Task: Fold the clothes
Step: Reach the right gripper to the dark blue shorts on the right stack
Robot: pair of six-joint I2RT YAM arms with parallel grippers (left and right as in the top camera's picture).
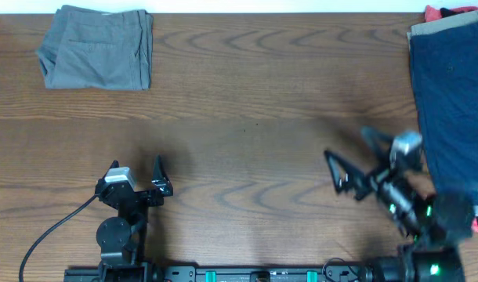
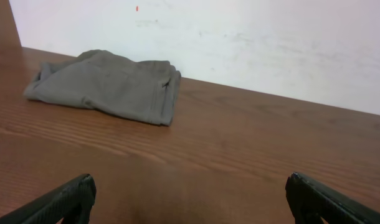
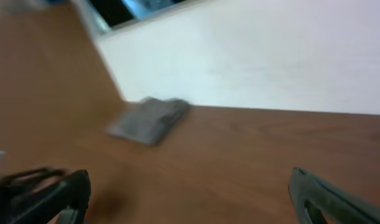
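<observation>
You have the olive-grey shorts [image 1: 98,47] folded at 10 o'clock on the bench [image 1: 255,102], close to its far edge. The navy shorts [image 1: 452,102] lie at 2 to 3 o'clock along the right edge, with a tan strip [image 1: 447,28] at their far end. Your left gripper [image 1: 137,172] sits at 7 o'clock, fingers spread, holding nothing. Your right gripper [image 1: 345,142], blurred at 4 o'clock, is likewise spread and unladen. Bare wood spans the middle between them.
</observation>
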